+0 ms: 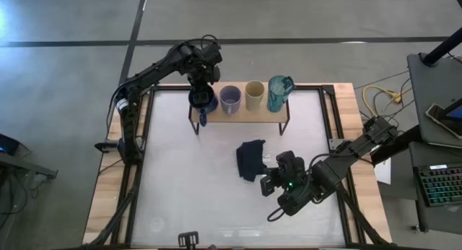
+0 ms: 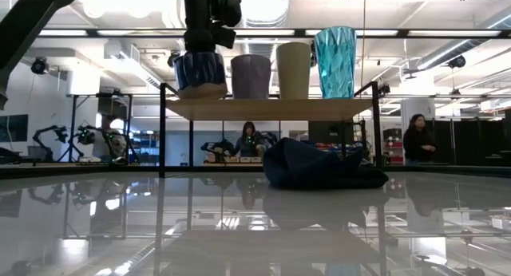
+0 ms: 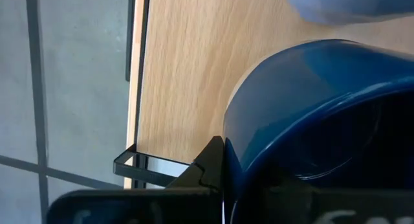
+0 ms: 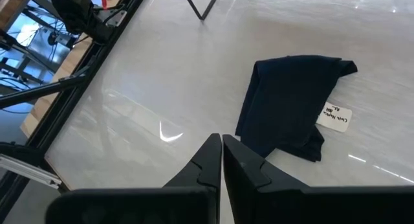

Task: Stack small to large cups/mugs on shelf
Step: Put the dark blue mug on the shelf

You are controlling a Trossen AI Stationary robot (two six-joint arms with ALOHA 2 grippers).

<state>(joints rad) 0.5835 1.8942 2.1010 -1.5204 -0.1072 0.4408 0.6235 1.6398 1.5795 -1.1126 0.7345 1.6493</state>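
Observation:
Four vessels stand in a row on the light-wood shelf (image 1: pixel 242 114) (image 2: pixel 271 108). From the left they are the dark blue mug (image 1: pixel 203 102) (image 2: pixel 200 72), the grey-lavender mug (image 1: pixel 230 99) (image 2: pixel 251 75), the beige cup (image 1: pixel 254 95) (image 2: pixel 294 69) and the taller teal mug (image 1: pixel 278 93) (image 2: pixel 334 61). My left gripper (image 1: pixel 201 93) (image 2: pixel 201 46) comes down onto the dark blue mug at the shelf's left end and is shut on it. My right gripper (image 1: pixel 268 185) (image 4: pixel 220 153) is shut and hovers over the table, near the navy cloth (image 1: pixel 250 160) (image 4: pixel 291 101). My left gripper holds the dark blue mug by its rim wall (image 3: pixel 236 146) from above, pointing down. One finger (image 3: pixel 210 167) lies against the wall's outer side. The mug hides the other finger. The mug stays upright at the level of the shelf top; whether its base rests there I cannot tell.
The grey-lavender mug (image 3: pixel 349 4) stands close beside the held mug. The shelf's black legs (image 1: pixel 193 123) stand on the white tabletop. The navy cloth (image 2: pixel 319 166) lies crumpled in front of the shelf, with a white label (image 4: pixel 335 117). People show in the room behind.

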